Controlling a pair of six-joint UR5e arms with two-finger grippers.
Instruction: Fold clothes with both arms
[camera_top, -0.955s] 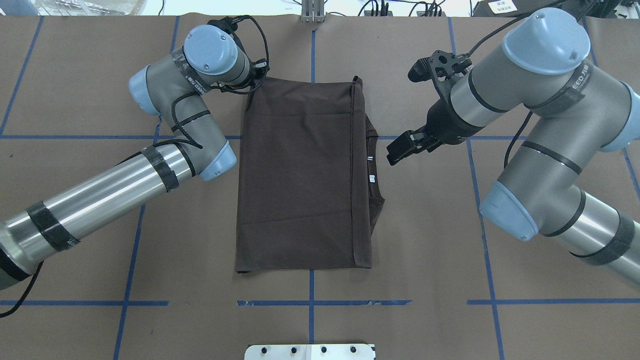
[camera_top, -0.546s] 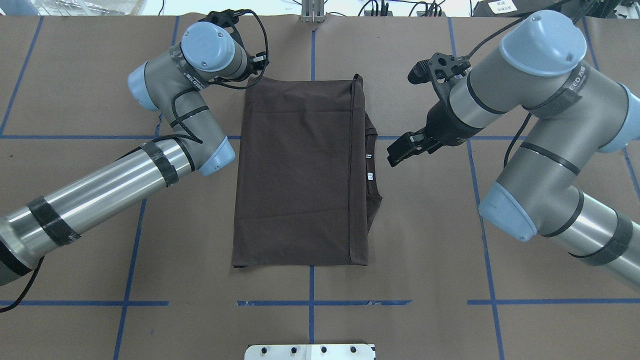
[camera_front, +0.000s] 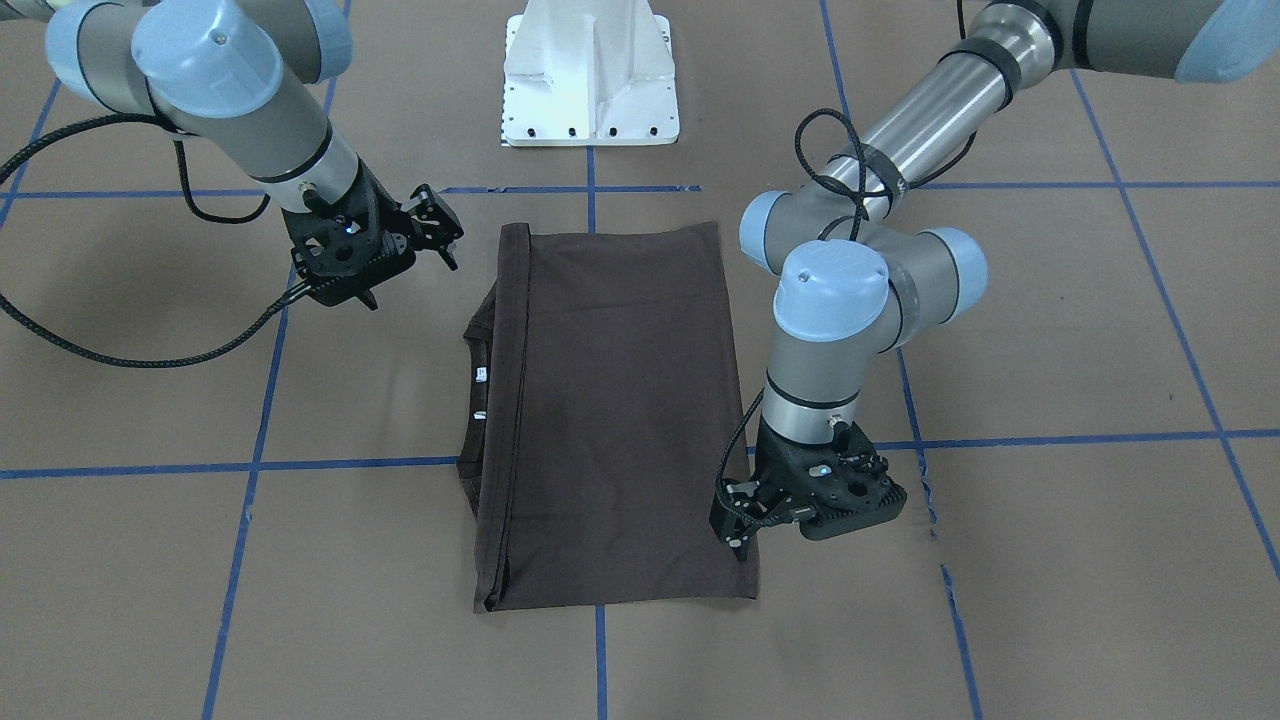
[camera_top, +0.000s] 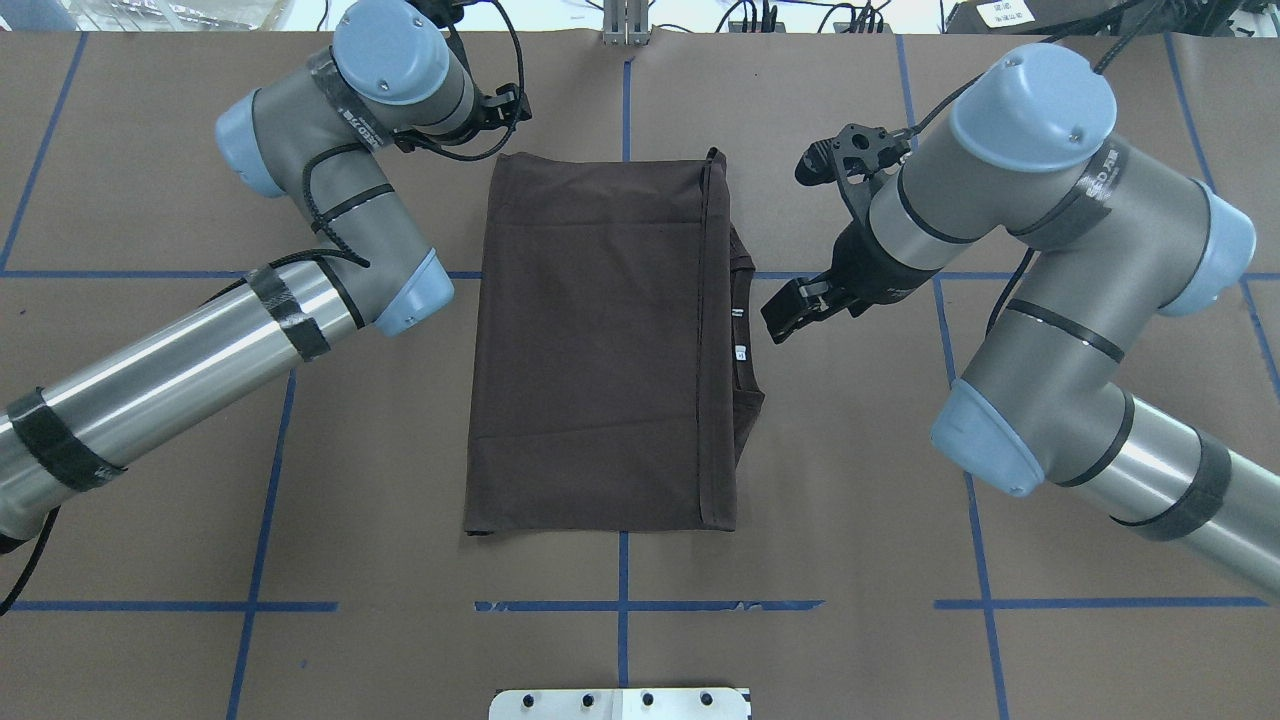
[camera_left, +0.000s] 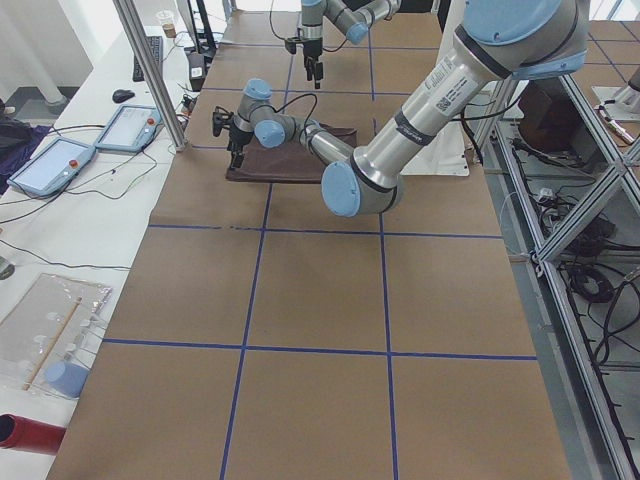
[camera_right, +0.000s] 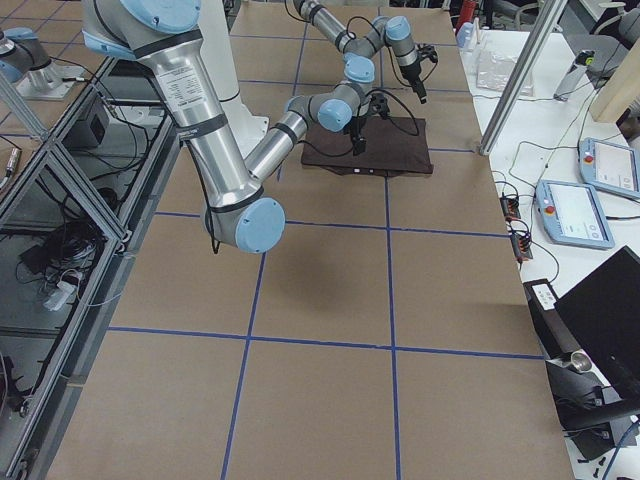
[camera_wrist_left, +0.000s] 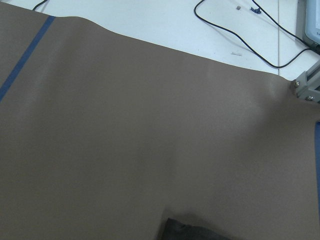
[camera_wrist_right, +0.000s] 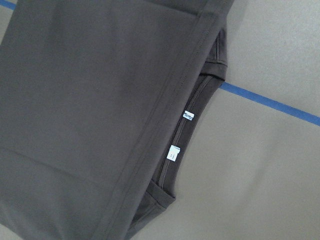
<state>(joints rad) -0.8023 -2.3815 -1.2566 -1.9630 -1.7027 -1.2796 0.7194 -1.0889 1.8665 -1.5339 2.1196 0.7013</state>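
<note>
Hard to judge left gripper (camera_front: 738, 535): buried under own wrist overhead, impossible to tell whether clenched or released. Slanting down at far left corner of T-shirt (camera_top: 590, 340). Folded flat in middle of table (camera_top: 850, 480), collar (camera_top: 748, 262) and neck tags (camera_top: 741, 351) peeking past right edge. Beside collar, right gripper (camera_top: 782, 315) released, empty, tilted low toward cloth.

The left arm (camera_top: 330, 200) has lifted a little, drawing the left gripper (camera_front: 738, 535) away from the far corner of the T-shirt (camera_top: 600, 350). The right gripper (camera_top: 780, 318) has edged closer to the collar (camera_top: 745, 300). The shirt's near hem (camera_top: 600, 528) has slid slightly away from the robot.
</note>
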